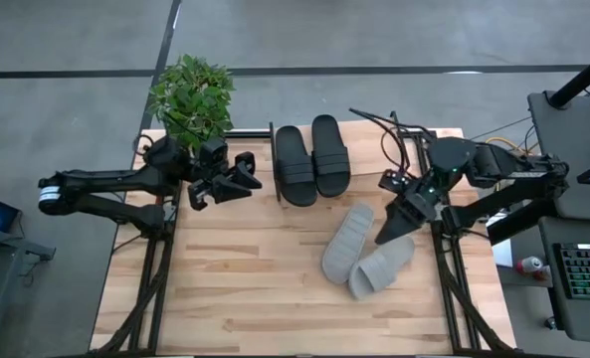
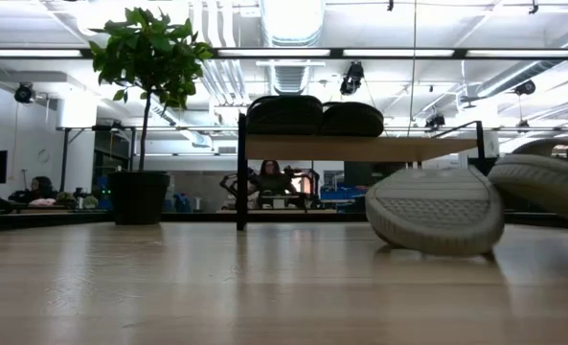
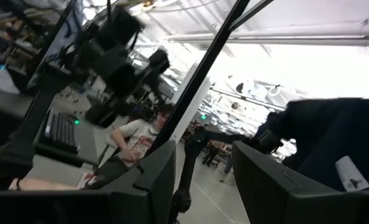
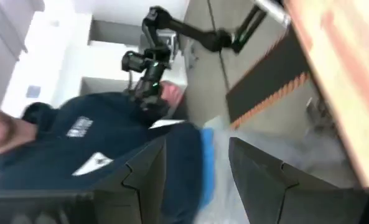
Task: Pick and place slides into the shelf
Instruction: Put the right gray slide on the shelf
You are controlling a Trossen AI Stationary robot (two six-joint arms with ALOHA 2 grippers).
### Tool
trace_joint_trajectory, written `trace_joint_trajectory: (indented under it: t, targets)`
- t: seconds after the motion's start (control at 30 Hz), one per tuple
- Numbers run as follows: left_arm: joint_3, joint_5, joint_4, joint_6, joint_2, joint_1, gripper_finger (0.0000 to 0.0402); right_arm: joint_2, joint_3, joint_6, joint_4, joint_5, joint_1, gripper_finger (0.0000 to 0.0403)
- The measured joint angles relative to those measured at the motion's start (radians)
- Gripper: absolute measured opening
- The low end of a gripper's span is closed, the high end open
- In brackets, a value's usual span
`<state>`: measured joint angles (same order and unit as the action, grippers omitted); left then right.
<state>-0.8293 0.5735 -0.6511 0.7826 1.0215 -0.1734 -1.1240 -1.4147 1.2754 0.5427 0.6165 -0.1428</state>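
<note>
Two black slides (image 1: pixel 311 159) lie side by side on top of the shelf (image 2: pixel 360 147) at the table's far edge; the low view shows them (image 2: pixel 312 116) resting on its wooden plank. Two pale grey slides (image 1: pixel 364 254) lie on the table right of centre, one overlapping the other, and appear in the low view (image 2: pixel 435 211). My left gripper (image 1: pixel 243 182) hangs open in the air left of the black slides, with nothing between its fingers (image 3: pixel 203 158). My right gripper (image 1: pixel 394 227) is open above the far end of the grey slides, raised clear of them (image 4: pixel 196 149).
A potted plant (image 1: pixel 190 94) stands at the table's far left corner, beside the shelf. A keyboard (image 1: pixel 585 270) and a can (image 1: pixel 531 266) sit off the table's right side. Most of the near half of the table (image 1: pixel 255 298) is bare wood. A person shows in the wrist views.
</note>
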Motion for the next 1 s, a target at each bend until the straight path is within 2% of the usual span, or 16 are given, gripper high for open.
trace_joint_trajectory:
  t: [0.1, 0.27, 0.37, 0.47, 0.57, 0.67, 0.87, 1.0]
  targets:
    - [-0.022, -0.001, 0.004, 0.015, -0.011, -0.002, 0.0142, -0.009, 0.005, -0.116, 0.038, -0.041, 0.006, 0.0166]
    - [-0.073, -0.030, 0.054, 0.024, -0.033, -0.004, 0.0142, -0.010, 0.019, -0.311, 0.198, -0.113, 0.006, 0.0166]
    - [-0.112, -0.041, 0.232, 0.021, -0.050, -0.004, 0.0142, 0.002, 0.025, -0.413, 0.275, -0.184, 0.009, 0.0166]
    - [-0.165, -0.062, 0.446, -0.012, -0.068, -0.004, 0.0142, 0.036, 0.033, -0.472, 0.302, -0.314, 0.027, 0.0167]
    - [-0.220, -0.096, 0.582, -0.047, -0.084, -0.004, 0.0142, 0.082, 0.052, -0.509, 0.308, -0.454, 0.042, 0.0167]
    - [-0.265, -0.142, 0.631, -0.081, -0.094, -0.004, 0.0142, 0.137, 0.090, -0.520, 0.307, -0.533, 0.054, 0.0167]
    - [-0.282, -0.240, 0.643, -0.109, -0.129, -0.004, 0.0142, 0.272, 0.262, -0.482, 0.299, -0.547, 0.054, 0.0167]
    - [-0.273, -0.283, 0.680, -0.113, -0.139, -0.004, 0.0142, 0.387, 0.436, -0.411, 0.198, -0.517, 0.054, 0.0167]
